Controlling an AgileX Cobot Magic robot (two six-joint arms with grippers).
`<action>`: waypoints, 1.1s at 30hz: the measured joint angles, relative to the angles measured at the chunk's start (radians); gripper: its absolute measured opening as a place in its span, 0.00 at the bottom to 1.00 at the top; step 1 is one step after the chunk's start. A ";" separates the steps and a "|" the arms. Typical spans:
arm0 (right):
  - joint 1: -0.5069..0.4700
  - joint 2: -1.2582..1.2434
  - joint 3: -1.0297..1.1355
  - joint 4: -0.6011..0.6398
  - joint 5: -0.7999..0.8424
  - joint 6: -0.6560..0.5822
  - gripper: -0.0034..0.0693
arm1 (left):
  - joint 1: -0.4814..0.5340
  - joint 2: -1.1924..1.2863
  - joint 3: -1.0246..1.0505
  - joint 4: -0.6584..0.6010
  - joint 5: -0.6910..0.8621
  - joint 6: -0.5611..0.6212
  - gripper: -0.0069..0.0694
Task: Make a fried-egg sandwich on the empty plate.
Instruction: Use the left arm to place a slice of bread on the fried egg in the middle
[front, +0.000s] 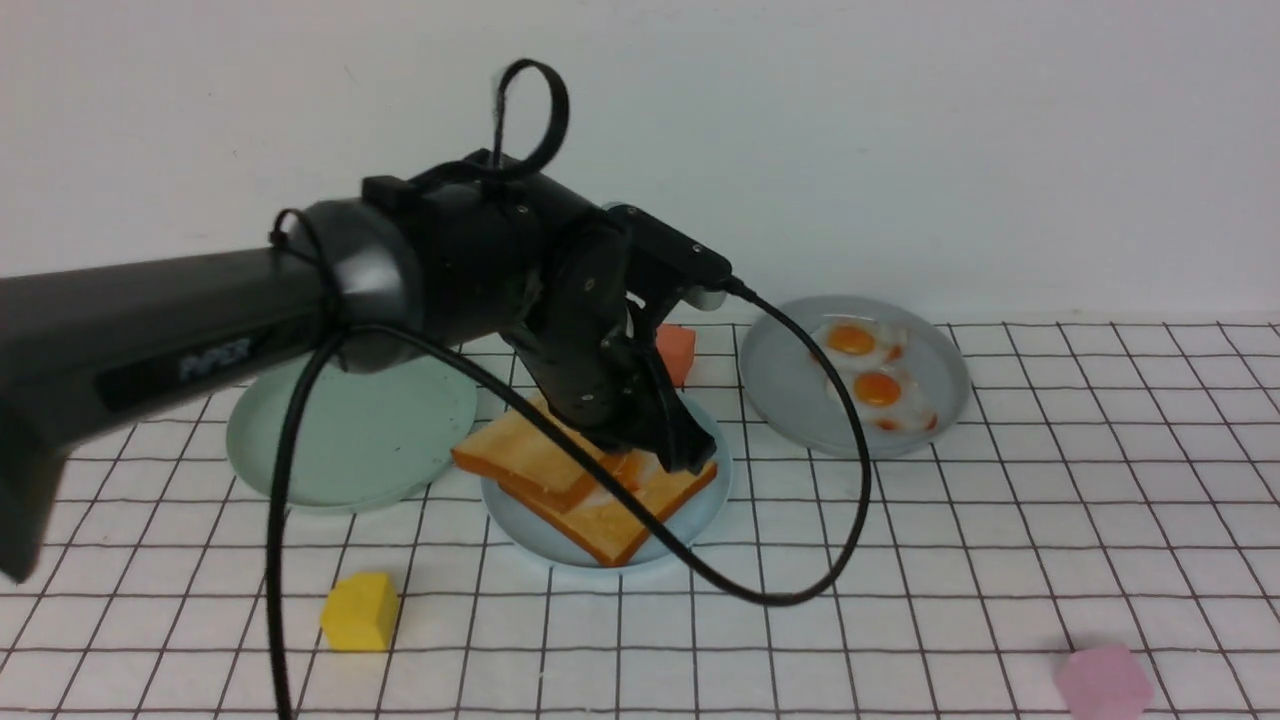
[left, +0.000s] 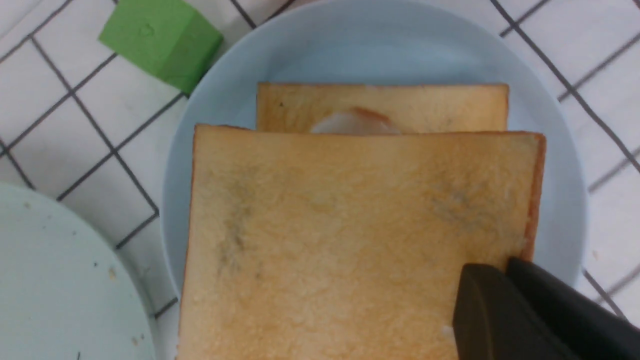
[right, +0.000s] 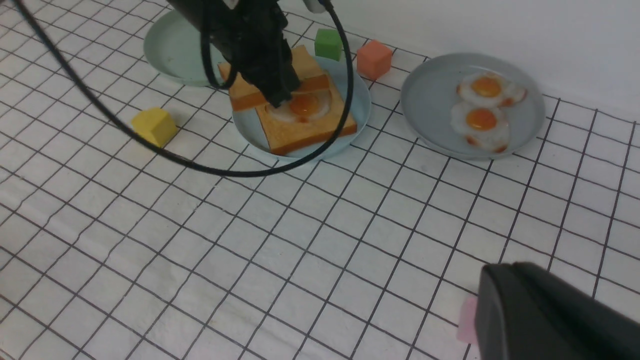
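**Seating the lid of the sandwich.** We see the left gripper (front: 682, 458), reaching in from the robot's left, shut and empty just over the upper square golden-brown toast slice (front: 505, 450). This slice lies tilted and is offset toward the pale mint-green plate (front: 350, 430) rather than square over its partner. Beneath it, the lower square golden-brown toast slice (right: 300, 134) rests flat on the round shallow light sky-blue plastic plate (front: 515, 530), at the middle of the white gridded bench (front: 1000, 560). The lower slice carries the glossy white fried egg with an orange yolk (right: 304, 106). In the right wrist view the yolk lies uncovered just beside the fingertips; in the left wrist view only a sliver of white shows past the upper slice's far edge. We judge this to be the last step of the build. To do it well, we would grip the upper slice and carry it toward the robot's right and a little nearer until its crusts line up with those below. We would hold it level so that its leading edge does not plough the egg off the bread, and lower it until it bears on the egg. Only then would we part the jaws and lift straight up. The black cable (front: 800, 598) drooping beside the plate should not drag on the rim. Of the right gripper (right: 550, 315) only one dark finger shows, well apart from the plate, and the gripper is closed. The grey plate (front: 790, 400) with its two spare fried eggs (front: 878, 388) plays no part here.
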 joint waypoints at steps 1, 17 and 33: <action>0.000 -0.003 0.000 -0.003 0.005 0.000 0.07 | 0.000 0.018 -0.014 0.000 -0.003 0.000 0.10; 0.000 -0.003 0.000 -0.035 0.012 0.000 0.07 | 0.000 0.083 -0.046 -0.062 -0.041 0.001 0.10; 0.000 -0.003 0.000 -0.039 0.012 0.000 0.07 | 0.000 0.083 -0.048 -0.110 -0.078 0.000 0.27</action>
